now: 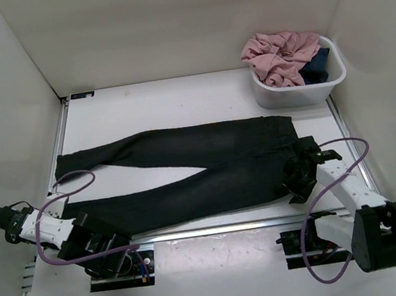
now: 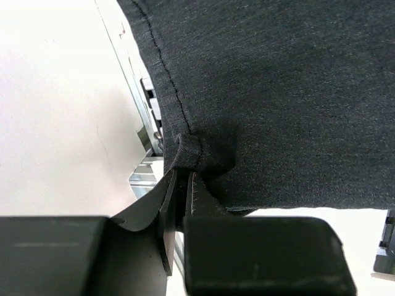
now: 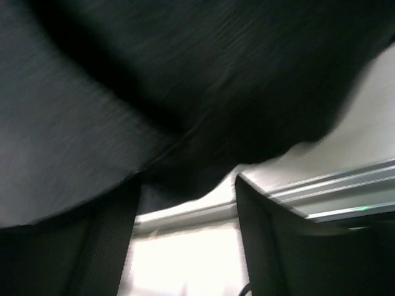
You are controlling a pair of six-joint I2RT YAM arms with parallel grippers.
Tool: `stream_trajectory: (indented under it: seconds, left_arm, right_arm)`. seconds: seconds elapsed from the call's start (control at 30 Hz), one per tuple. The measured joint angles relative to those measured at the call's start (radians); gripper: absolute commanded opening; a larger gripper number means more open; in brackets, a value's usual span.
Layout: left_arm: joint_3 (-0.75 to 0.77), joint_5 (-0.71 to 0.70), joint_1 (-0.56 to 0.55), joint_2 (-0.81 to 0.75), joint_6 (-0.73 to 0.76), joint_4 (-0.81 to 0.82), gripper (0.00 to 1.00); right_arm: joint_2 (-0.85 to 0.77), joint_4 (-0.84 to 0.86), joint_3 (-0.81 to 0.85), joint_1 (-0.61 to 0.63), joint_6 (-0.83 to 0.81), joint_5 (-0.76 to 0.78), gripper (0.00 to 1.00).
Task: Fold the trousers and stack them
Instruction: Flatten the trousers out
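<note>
The black trousers lie flat across the table, legs pointing left and waist at the right. My left gripper is raised at the end of the near leg. In the left wrist view it is shut on a pinched fold of the trousers' hem corner. My right gripper is at the waist's near corner. In the right wrist view, which is blurred, its jaws stand apart, and the edge of the trousers lies just past the fingertips with white table showing between them.
A white basket stands at the back right, holding a pink garment and a dark blue one. A metal rail runs along the table's near edge, just below the trousers. White walls close in the left, back and right sides.
</note>
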Motion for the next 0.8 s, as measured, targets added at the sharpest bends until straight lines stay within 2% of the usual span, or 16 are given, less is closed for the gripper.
stream_trajectory:
  seconds: [0.03,0.07,0.17,0.2,0.3,0.33,0.4,0.47,0.57,0.63,0.7,0.8]
  left_arm:
    - [-0.001,0.004,0.0,0.0,0.007,-0.002,0.19]
    - [-0.003,0.006,0.002,0.0,0.018,-0.002,0.2]
    - [-0.016,0.012,0.023,-0.002,0.061,-0.002,0.28]
    - [-0.023,0.013,0.035,-0.002,0.079,-0.002,0.31]
    - [-0.029,0.006,0.097,-0.002,0.135,-0.007,0.41]
    - [-0.029,-0.006,0.122,-0.001,0.156,-0.007,0.5]
    - [-0.028,-0.026,0.19,0.004,0.218,-0.009,0.67]
    - [-0.022,-0.048,0.261,0.023,0.282,-0.017,0.74]
    - [0.037,-0.072,0.34,0.086,0.351,-0.071,0.78]
    - [0.098,-0.054,0.341,0.125,0.349,-0.101,0.78]
    - [0.156,-0.012,0.306,0.138,0.327,-0.117,0.78]
    - [0.171,0.063,0.196,0.087,0.282,-0.123,0.82]
  right_arm:
    - [0.021,0.014,-0.014,0.0,0.011,0.02,0.51]
    - [0.039,0.027,-0.029,-0.003,0.024,0.037,0.4]
    - [0.062,0.042,-0.055,-0.014,0.05,0.072,0.18]
    - [0.058,0.043,-0.056,-0.019,0.055,0.079,0.16]
    - [0.029,0.042,-0.066,-0.042,0.071,0.087,0.16]
    - [0.002,0.029,-0.069,-0.052,0.072,0.097,0.21]
    - [-0.065,-0.01,-0.067,-0.068,0.074,0.114,0.45]
    - [-0.133,-0.068,-0.048,-0.077,0.069,0.136,0.53]
    - [-0.175,-0.156,0.044,-0.08,0.045,0.156,0.53]
    - [-0.166,-0.185,0.112,-0.08,0.027,0.161,0.53]
    - [-0.135,-0.184,0.176,-0.08,0.008,0.164,0.53]
    - [-0.053,-0.166,0.245,-0.08,-0.011,0.167,0.53]
